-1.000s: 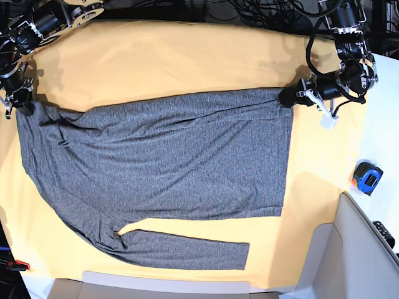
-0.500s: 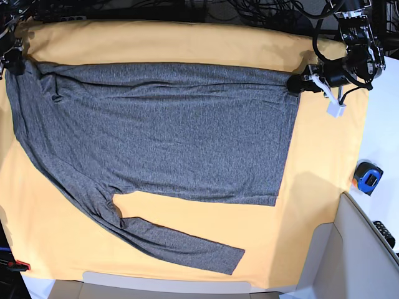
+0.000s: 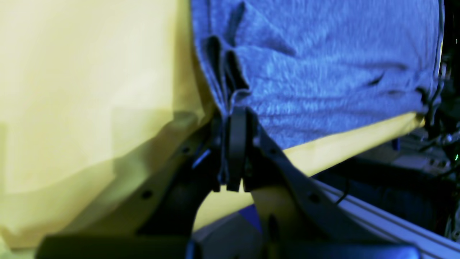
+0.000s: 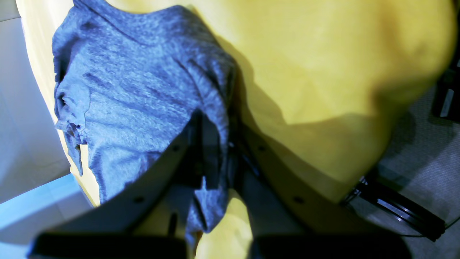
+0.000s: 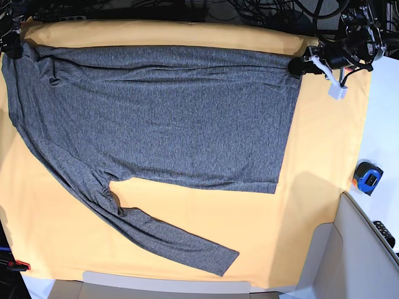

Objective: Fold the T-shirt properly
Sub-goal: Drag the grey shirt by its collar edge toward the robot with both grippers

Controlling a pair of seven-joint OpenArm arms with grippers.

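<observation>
Holding the T-shirt [image 5: 168, 118] by its far edge, we pinch one corner in our left gripper [image 5: 298, 66] and the other in our right gripper [image 5: 12, 47]; its body trails toward us across the yellow cloth [image 5: 312, 187].

- One T-shirt [image 5: 156, 118] was counted.
- One yellow-orange cloth [image 5: 318, 162] was counted.
- Two grippers were counted: the left gripper [image 5: 294, 65] and the right gripper [image 5: 12, 48].
- One blue tape measure [image 5: 366, 177] was counted.
</observation>
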